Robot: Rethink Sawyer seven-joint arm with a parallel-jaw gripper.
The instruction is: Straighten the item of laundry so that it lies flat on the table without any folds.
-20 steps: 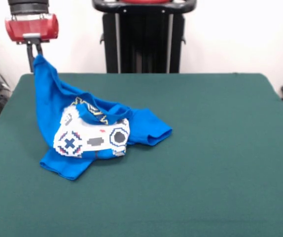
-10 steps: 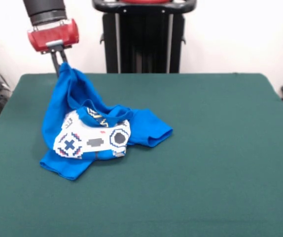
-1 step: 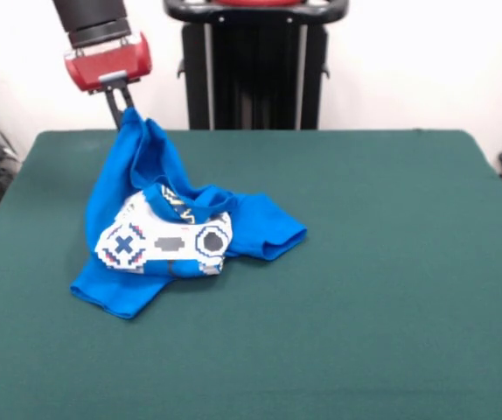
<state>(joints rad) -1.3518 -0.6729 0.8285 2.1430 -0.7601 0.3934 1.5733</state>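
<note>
Jaws: closed tight on 1 bit of the T-shirt (image 3: 159,232), pinching the cloth at its very top.
Gripper (image 3: 122,109): hangs over the far left part of the table (image 3: 382,280), just inside the far edge, with its red block above the pinch.
Shirt place: on the left half of the table, well away from the right edge and the near edge.
Shirt shape: 1 tall peak goes up to the jaws; the rest lies in a crumpled heap on the table, with the white game print folded on top and 1 sleeve poking out toward the middle.
How it handles: I think it is light, soft and floppy. It bends anywhere and sags under its own weight. It will not break.
Where to hold: I think a hem or a sleeve edge is best, since a pinch in the middle only bunches it more.
Shirt and jaws: the peak is inside the jaws; the heap sits below them, toward the near side.
</note>
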